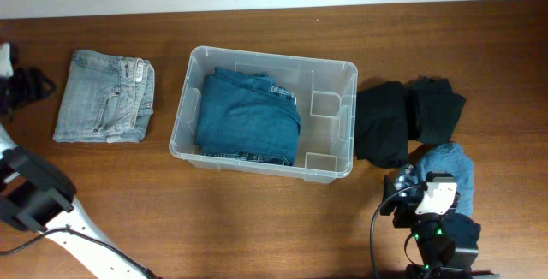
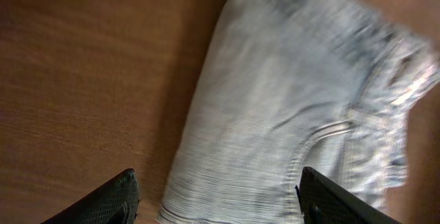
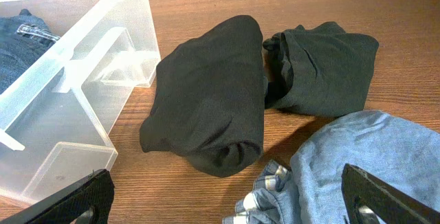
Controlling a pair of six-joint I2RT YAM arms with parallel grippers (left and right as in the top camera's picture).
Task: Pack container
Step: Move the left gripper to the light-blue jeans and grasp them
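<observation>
The clear container (image 1: 346, 133) stands mid-table with folded teal jeans (image 1: 248, 116) in its left part; its right notched compartments hold nothing. Its corner shows in the right wrist view (image 3: 75, 73). Folded pale grey-blue jeans (image 1: 104, 97) lie to its left. My left gripper (image 2: 216, 186) is open just over these pale jeans (image 2: 289, 114), holding nothing. My right gripper (image 3: 225, 186) is open and empty at the front right, over the edge of a light blue denim garment (image 3: 357, 162), which also shows in the overhead view (image 1: 452, 166).
Two folded black garments lie right of the container, one beside its wall (image 1: 383, 125) (image 3: 206, 100) and one further right (image 1: 438, 106) (image 3: 323, 59). My left gripper shows at the far left edge. The left arm (image 1: 34, 198) crosses the front left corner.
</observation>
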